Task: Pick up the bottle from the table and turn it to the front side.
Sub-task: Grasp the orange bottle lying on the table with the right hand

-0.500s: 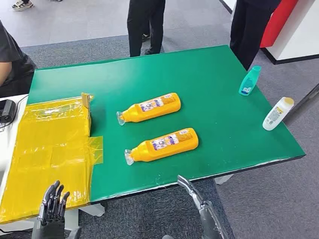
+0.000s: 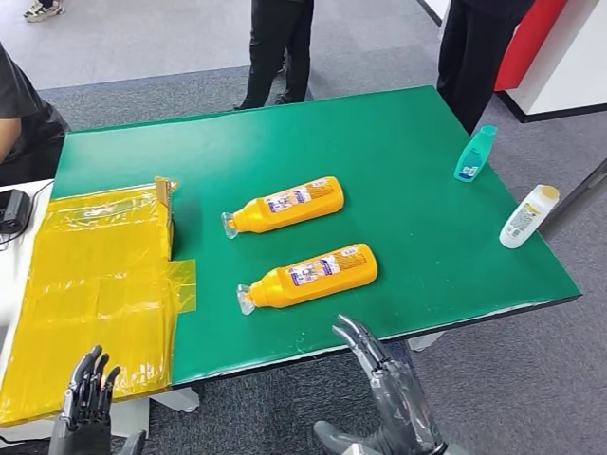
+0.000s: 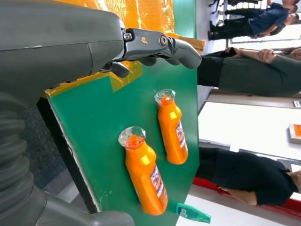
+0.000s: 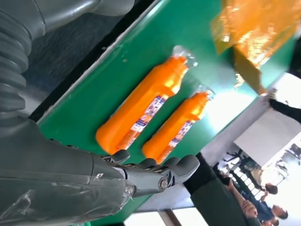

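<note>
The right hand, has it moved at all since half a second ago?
Yes. The right hand has come up and forward toward the green table; its fingers now reach the table's near edge, just below the nearer orange bottle.

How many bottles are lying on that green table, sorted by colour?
Orange plastic bottles with clear caps: 2, the nearer one and the farther one.
Teal plastic bottle: 1, by the table's right edge.
White plastic bottle with a yellow cap: 1, also at the right edge.
Total: 4 bottles on the green table.
</note>
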`<action>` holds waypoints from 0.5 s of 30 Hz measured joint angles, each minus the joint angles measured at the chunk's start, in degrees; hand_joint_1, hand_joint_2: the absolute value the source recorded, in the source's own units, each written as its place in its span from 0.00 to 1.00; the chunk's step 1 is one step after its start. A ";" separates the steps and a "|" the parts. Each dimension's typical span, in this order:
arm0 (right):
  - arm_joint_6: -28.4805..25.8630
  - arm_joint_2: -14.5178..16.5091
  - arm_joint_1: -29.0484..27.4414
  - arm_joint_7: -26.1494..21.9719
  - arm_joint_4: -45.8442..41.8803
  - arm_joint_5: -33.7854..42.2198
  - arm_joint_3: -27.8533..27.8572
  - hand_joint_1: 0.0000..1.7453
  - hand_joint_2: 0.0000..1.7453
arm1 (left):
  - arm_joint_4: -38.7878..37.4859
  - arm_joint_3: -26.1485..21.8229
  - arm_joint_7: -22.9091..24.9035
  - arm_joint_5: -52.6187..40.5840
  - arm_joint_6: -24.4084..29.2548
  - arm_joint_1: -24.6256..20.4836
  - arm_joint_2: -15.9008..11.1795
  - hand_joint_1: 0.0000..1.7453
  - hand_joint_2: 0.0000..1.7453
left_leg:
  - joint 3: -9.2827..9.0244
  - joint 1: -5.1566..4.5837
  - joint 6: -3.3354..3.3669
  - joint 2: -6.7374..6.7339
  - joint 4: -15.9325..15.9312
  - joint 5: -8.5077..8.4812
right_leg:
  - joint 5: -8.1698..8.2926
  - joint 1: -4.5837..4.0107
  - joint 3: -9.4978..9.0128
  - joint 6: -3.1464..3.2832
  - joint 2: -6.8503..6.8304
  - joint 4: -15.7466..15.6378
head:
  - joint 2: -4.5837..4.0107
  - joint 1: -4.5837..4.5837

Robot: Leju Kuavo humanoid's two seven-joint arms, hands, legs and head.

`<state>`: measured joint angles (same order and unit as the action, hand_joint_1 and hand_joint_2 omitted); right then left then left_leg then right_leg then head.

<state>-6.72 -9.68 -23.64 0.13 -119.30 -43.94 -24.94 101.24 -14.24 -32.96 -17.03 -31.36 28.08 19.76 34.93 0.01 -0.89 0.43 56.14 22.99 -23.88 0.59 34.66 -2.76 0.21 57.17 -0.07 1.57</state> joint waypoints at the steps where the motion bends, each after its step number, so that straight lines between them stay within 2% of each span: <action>1: 1.36 0.03 0.83 1.00 0.00 -1.52 0.41 0.00 1.00 | -0.17 -0.25 -0.26 -0.24 -0.22 -0.40 0.01 0.00 1.00 | 0.00 0.00 0.01 0.00 0.00 0.00 | 0.00 0.00 0.00 -0.01 0.00 0.00 | 0.00 0.01; 9: 11.50 0.03 8.81 5.31 1.75 -8.17 5.74 0.00 1.00 | -2.85 -0.65 -1.66 -1.16 0.02 -3.35 -0.45 0.00 1.00 | -0.02 -0.01 0.03 0.00 0.00 -0.06 | 0.07 0.01 -0.02 -0.05 0.00 0.00 | 0.00 0.01; 15: 13.51 -0.01 11.62 5.44 4.56 -9.63 8.30 0.00 1.00 | -5.06 -0.39 -2.81 -1.16 0.80 -3.99 -1.42 0.00 1.00 | -0.01 -0.01 0.04 0.00 0.00 -0.07 | 0.05 0.00 -0.02 -0.04 0.00 0.00 | 0.00 0.01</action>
<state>6.79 -9.68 -12.02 5.57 -114.74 -53.58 -16.64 96.18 -14.63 -35.77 -18.18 -30.56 24.08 18.34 34.92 0.00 -0.85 0.43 56.14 22.92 -23.84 0.59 34.64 -2.80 0.21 57.18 -0.07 1.58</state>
